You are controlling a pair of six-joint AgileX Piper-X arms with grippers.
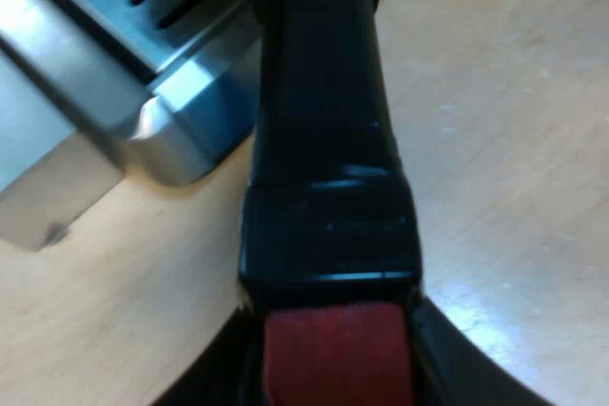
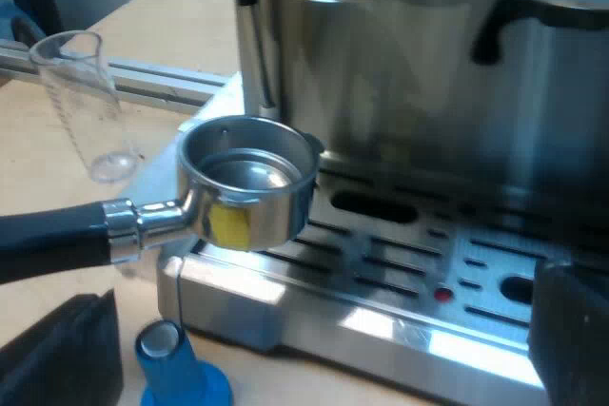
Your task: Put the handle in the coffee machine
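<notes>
One step is in hand here: carrying the holder (image 2: 249,178) up to the espresso machine (image 2: 419,73), with the locking-in not yet done. Your left gripper (image 1: 333,382) seems to be clamped on the holder's dark handle near its red end (image 1: 333,354). I hedge because the fingers are mostly hidden by the handle, but the holder hangs in the air with nothing else bearing it. From that hand the handle runs straight ahead, and the metal basket at its far tip sits above the corner of the drip tray (image 2: 381,325), below the machine's overhanging front and not yet under it. Your right gripper (image 2: 314,368) is spread wide with nothing between its fingers, low in front of the drip tray. The blue tamper (image 2: 176,368) stands just beside one of its fingers, and the measuring glass (image 2: 84,102) is farther out ahead, beyond the handle. The next move, as I judge it, calls for you to raise the basket up and in under the machine's front with its rim level, seat it, then swing the handle sideways to lock. Mind the basket's clearance against the front panel as you go in.
</notes>
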